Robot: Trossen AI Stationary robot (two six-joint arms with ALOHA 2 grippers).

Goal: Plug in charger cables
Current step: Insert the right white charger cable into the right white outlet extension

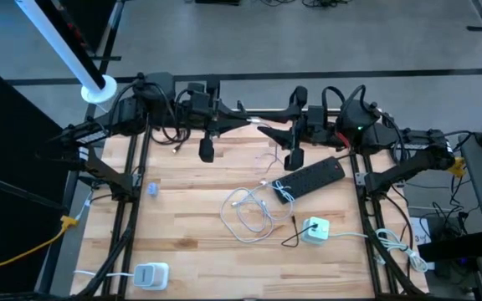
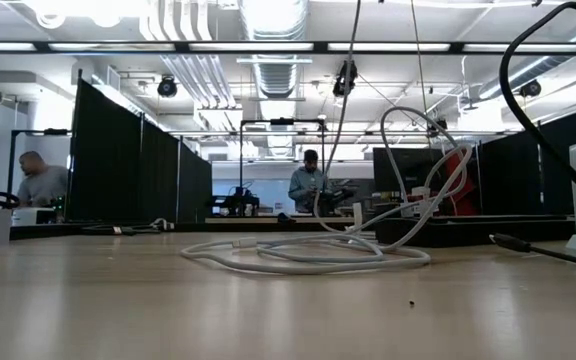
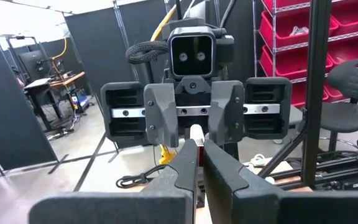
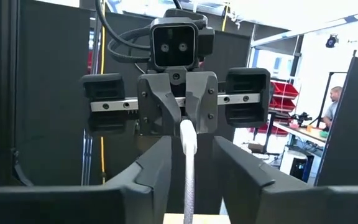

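Observation:
My left gripper (image 1: 245, 124) and right gripper (image 1: 266, 130) face each other tip to tip, raised above the table's far edge. The left gripper (image 3: 199, 155) is shut on the end of a thin white charger cable (image 4: 188, 174). The cable hangs down to white loops (image 1: 249, 213) that lie on the table; they also show in the low view (image 2: 308, 255). The right gripper (image 4: 191, 146) is closing on the cable, a short way from the held end. A black power strip (image 1: 312, 177) lies on the table to the right of the loops. My left gripper pinches the white cable's thicker end (image 4: 187, 132) between its two fingertips (image 4: 163, 115). The fingers lie level and point toward the table's right. A short white stub (image 3: 196, 132) sticks out past the tips. The cable hangs straight below the fingers, and its loops rest on the table.
A white charger block (image 1: 315, 230) with a black cable stands near the front right, and another white block (image 1: 151, 274) at the front left. A yellow cable (image 1: 57, 230) runs off the left edge. People (image 2: 308, 185) stand in the room beyond the table.

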